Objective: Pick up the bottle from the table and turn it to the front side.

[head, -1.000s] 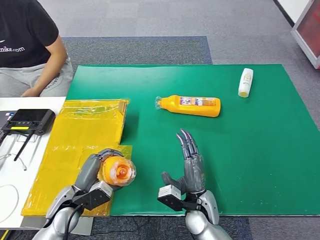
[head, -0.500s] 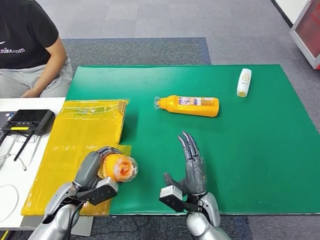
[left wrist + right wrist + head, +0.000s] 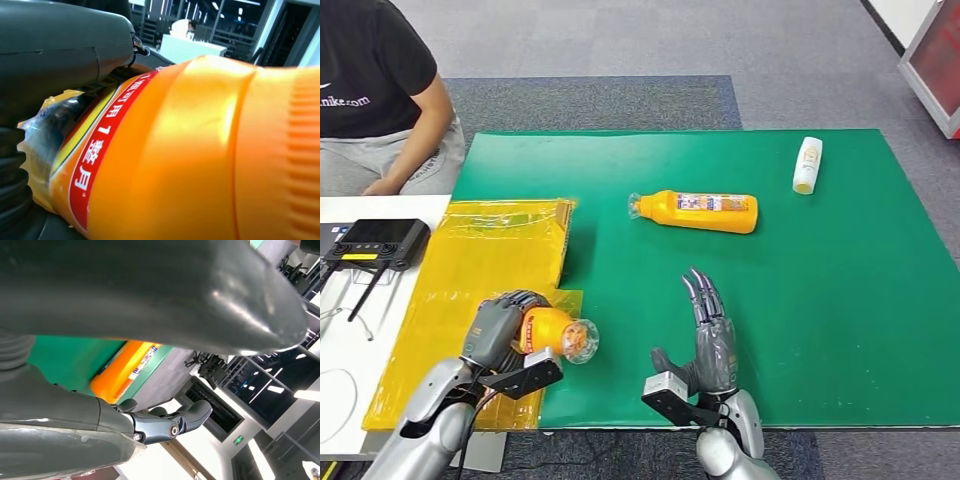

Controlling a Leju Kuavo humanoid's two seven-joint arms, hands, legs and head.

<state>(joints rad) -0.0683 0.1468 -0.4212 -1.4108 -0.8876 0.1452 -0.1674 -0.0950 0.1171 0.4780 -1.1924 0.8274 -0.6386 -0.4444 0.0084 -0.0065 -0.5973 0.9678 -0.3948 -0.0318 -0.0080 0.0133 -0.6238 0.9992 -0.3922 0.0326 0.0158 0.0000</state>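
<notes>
Held bottle: an orange bottle (image 3: pixel 555 332) sits in the left hand (image 3: pixel 495 330), low over the near-left part of the green mat (image 3: pixel 810 330), right where the mat meets the yellow sheet (image 3: pixel 482 270). Its clear-wrapped cap end points out toward the middle of the mat.
Left hand: fingers wrapped round the bottle's rear half — the front half sticks out free. In the left wrist view the bottle's (image 3: pixel 196 150) red label band runs across the picture, so it looks part-way rolled; I can't tell if the front face is up yet.
Right hand: the right hand (image 3: pixel 711 340) stands over the near edge of the mat, fingers straight and apart, thumb out to the side, holding nothing.
Second bottle: a long orange bottle (image 3: pixel 695 211) lies on its side near the centre of the mat, well apart from both hands.
Small bottle: 1 white bottle (image 3: pixel 807 165) lies toward the far-right corner of the mat.
Person: someone in a black shirt (image 3: pixel 373 70) sits beyond the mat's far-left corner, beside a white table with a black controller (image 3: pixel 374 242).
Risk 1: the grip is all at the back — a further wrist turn could let the smooth, film-wrapped body slide or tip nose-down out of the fingers.
Risk 2: if it drops, it probably rolls across the mat, or lands on the crinkly sheet with the wrong face up.
Risk 3: over-rotating would carry the label past the front, and the fingers may cover it anyway.
</notes>
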